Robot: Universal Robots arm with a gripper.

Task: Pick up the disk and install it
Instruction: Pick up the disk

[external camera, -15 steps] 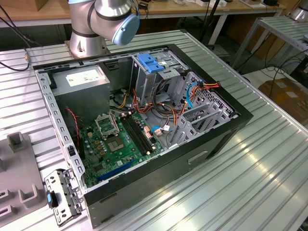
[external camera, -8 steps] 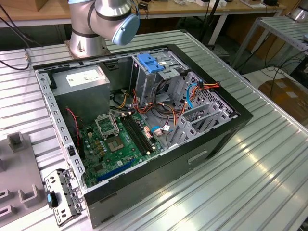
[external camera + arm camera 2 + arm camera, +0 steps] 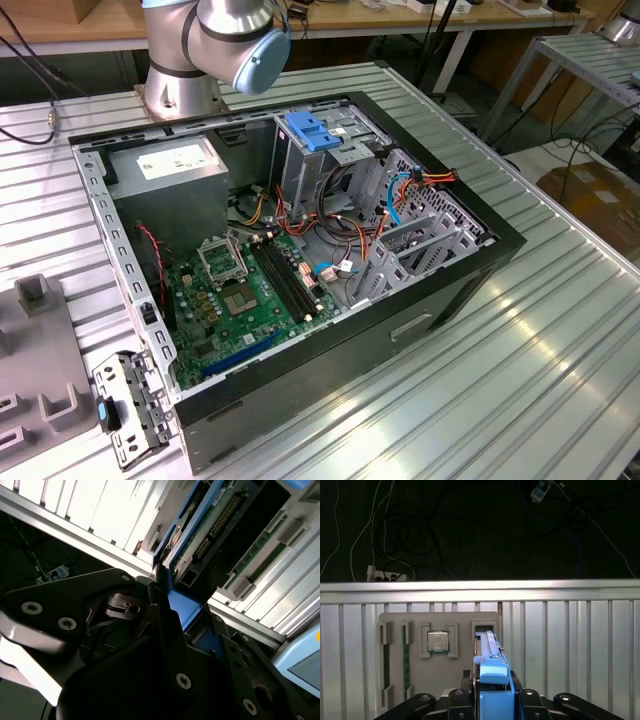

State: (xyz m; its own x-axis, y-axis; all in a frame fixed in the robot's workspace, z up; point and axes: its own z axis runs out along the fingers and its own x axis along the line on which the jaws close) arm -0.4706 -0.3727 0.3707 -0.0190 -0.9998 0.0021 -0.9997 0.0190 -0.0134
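Disk [image 3: 487, 647] is held above the end slot of the grey tray [image 3: 400, 617] on the counter [image 3: 570, 645], beside the tray's processor chip [image 3: 439, 642]. Gripper [image 3: 494, 689] is pinching the disk's blue end rail from both sides, as both wrist views show. That hold is narrow and on plastic, so the disk could pivot or slip. Its long axis runs from the gripper across the tray toward the counter's far edge, and its circuit-board face shows in the second wrist view.
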